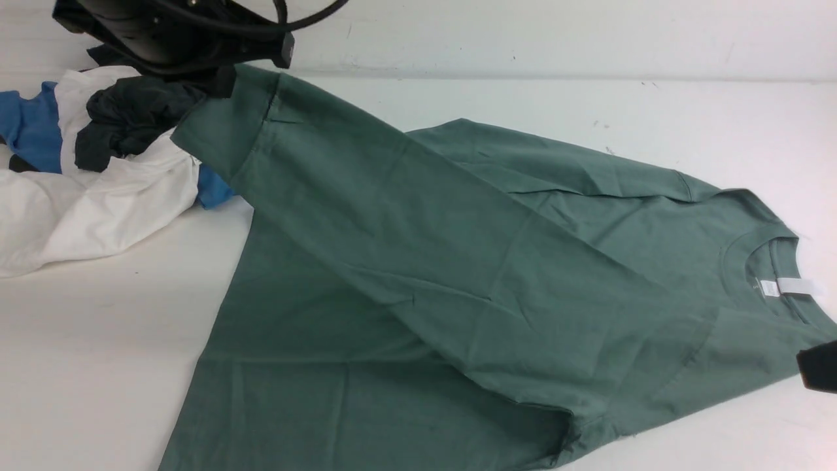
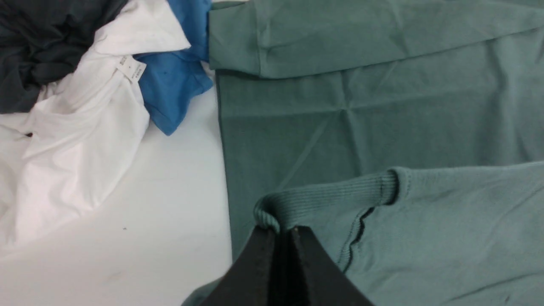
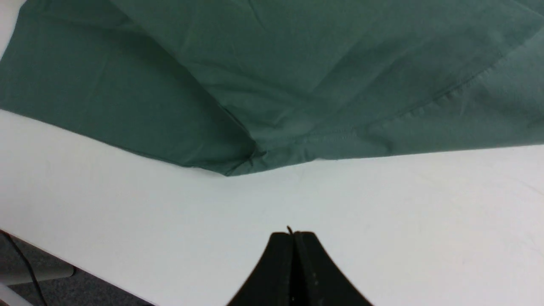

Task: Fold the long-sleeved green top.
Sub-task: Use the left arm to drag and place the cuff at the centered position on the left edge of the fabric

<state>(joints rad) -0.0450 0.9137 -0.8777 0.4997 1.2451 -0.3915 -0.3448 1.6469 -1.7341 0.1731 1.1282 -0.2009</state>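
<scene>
The green long-sleeved top (image 1: 458,261) lies spread on the white table, its neck and white label (image 1: 794,286) at the right. My left gripper (image 1: 225,82) is shut on a ribbed sleeve cuff (image 2: 323,199) and holds that sleeve raised at the far left, stretched across the body. In the left wrist view the left gripper (image 2: 282,231) pinches the cuff's edge, and the other sleeve's cuff (image 2: 233,42) lies flat on the body. My right gripper (image 1: 817,366) is shut and empty at the right edge, beside the shoulder. In the right wrist view the right gripper (image 3: 293,233) is over bare table near the top's edge (image 3: 238,165).
A pile of other garments lies at the far left: white (image 1: 98,209), blue (image 1: 33,127) and dark charcoal (image 1: 131,118), clear of the held sleeve. The table's edge (image 3: 85,280) shows in the right wrist view, with floor and a cable beyond it.
</scene>
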